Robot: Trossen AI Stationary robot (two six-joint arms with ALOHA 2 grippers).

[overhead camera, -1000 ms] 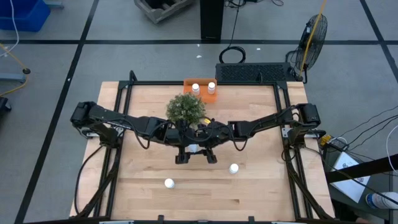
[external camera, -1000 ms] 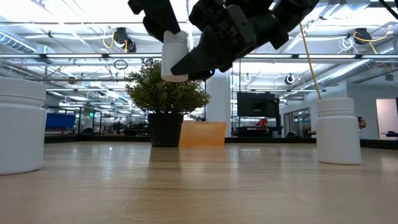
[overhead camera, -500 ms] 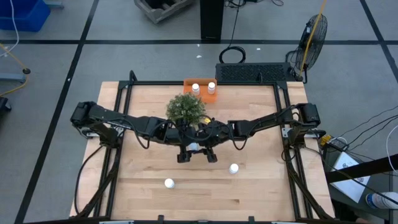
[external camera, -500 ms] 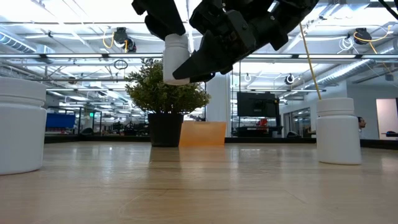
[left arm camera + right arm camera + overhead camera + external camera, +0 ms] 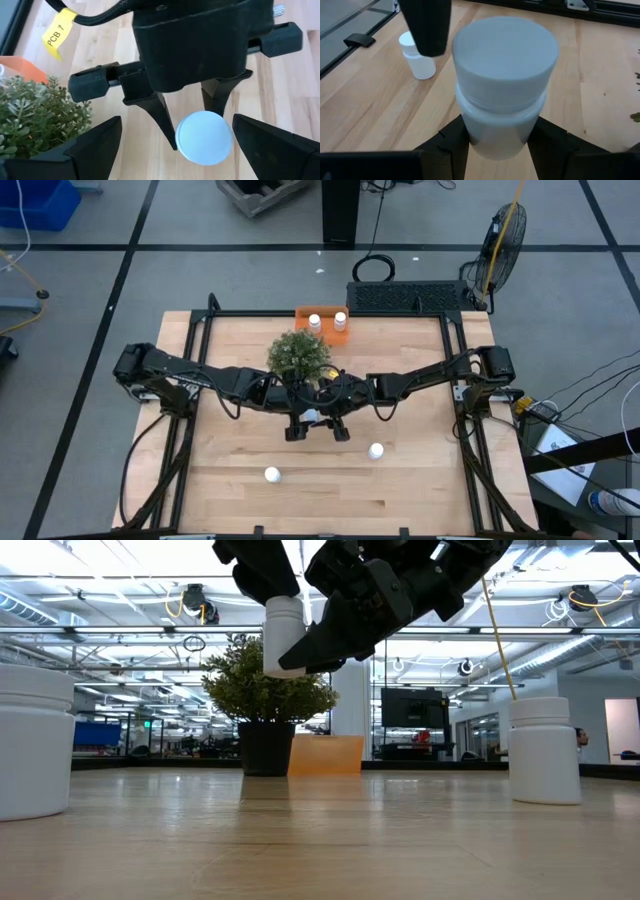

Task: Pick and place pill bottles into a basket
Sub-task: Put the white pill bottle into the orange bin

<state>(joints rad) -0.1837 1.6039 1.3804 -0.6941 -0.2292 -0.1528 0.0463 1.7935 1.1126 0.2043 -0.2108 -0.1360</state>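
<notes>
On the desk (image 5: 400, 490), the plant (image 5: 298, 354) is the landmark: the orange basket (image 5: 303, 311) sits just behind it with two bottles inside. Just in front of the plant, the right gripper (image 5: 322, 418) pinches a pill bottle (image 5: 502, 85) held aloft, facing the spread, empty left gripper (image 5: 318, 431). The bottle looks light, rigid and smooth; its body below the cap seems the best place to grip it.
</notes>
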